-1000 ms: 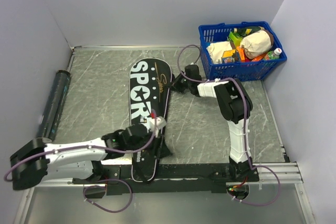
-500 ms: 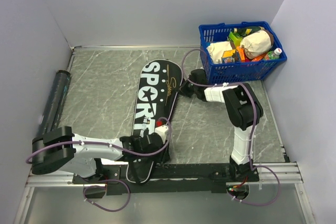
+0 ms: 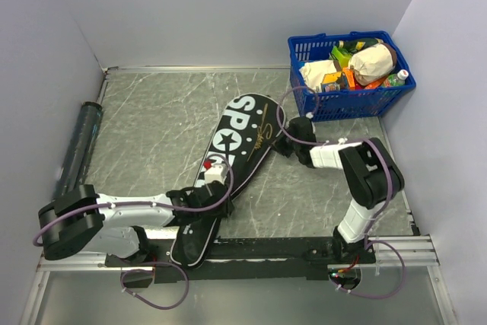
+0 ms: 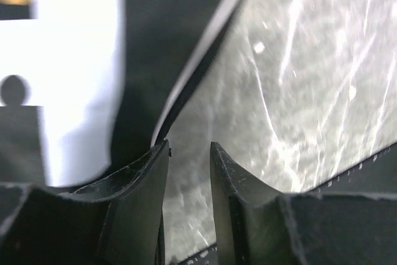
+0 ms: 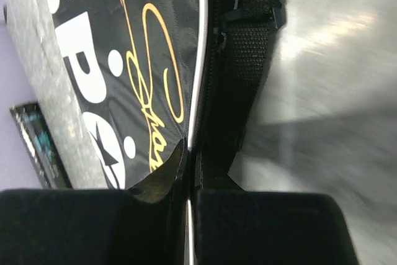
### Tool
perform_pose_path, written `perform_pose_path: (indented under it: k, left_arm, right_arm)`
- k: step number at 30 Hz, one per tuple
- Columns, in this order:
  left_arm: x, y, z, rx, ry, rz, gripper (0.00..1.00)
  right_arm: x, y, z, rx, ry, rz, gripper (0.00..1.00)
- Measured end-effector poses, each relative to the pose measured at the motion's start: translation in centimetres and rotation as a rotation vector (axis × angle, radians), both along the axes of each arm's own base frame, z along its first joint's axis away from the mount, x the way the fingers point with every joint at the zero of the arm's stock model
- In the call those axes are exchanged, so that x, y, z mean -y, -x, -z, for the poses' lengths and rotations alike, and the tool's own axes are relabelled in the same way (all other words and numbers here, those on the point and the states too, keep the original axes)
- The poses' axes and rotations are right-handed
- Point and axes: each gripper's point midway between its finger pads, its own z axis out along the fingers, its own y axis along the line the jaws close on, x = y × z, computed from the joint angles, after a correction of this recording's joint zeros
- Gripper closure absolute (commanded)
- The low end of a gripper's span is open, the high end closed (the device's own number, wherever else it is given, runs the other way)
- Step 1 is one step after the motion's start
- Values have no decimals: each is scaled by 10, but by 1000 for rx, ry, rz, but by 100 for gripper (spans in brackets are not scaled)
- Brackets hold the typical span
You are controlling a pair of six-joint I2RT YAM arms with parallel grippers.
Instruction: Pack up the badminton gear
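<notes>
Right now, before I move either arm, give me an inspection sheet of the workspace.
Surface: grey marbled table.
Job's things: black bag lies diagonally; dark tube along left edge; rackets, shuttlecocks: nothing seen.
Clutter: blue basket of groceries, far right corner.
Grippers: left claw narrowly open at bag's edge; right claw shut on bag's piped edge.
Cables: purple cables loop along both arms.
Surroundings: pale walls on three sides.

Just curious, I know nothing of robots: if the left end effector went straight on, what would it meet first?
Probably the black bag: its white-piped edge sits at the tip of the left end effector. Beyond, only table shows; depth unclear.
</notes>
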Motion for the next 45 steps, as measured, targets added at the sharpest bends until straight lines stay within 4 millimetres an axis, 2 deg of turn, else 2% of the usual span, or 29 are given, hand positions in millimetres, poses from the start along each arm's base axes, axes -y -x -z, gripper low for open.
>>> perform_pose_path:
  k: [5,7,12,17,18,22,25,29,33,38,45]
  left_arm:
    - [-5,-16,-3,0,30,-44,62]
    - [-4,-18,-2,1,32,-42,62]
    - [6,-26,4,10,25,-32,62]
    - [3,-59,4,59,-1,-85,63]
    - [1,-65,4,69,-9,-96,63]
    - [-3,-81,4,102,-51,-113,62]
    - [-5,-90,3,121,-82,-118,62]
    - [-17,-97,4,133,-117,-136,63]
    - [-30,-99,4,137,-148,-151,64]
    - [-37,-95,5,127,-168,-150,64]
    - [-49,-83,5,114,-161,-148,64]
  right_arm:
    - [23,19,-1,-6,18,72,74]
    - [28,25,-2,-10,27,81,71]
    - [39,49,-4,-16,31,100,74]
    - [54,82,15,-85,64,112,76]
    - [56,83,15,-84,72,116,74]
    - [60,87,12,-82,95,118,55]
    - [62,88,8,-75,99,120,48]
    - [63,88,4,-65,110,117,45]
    - [58,74,-3,-55,114,110,42]
    - [38,27,-18,4,76,97,41]
    - [3,-30,-13,33,-11,69,39]
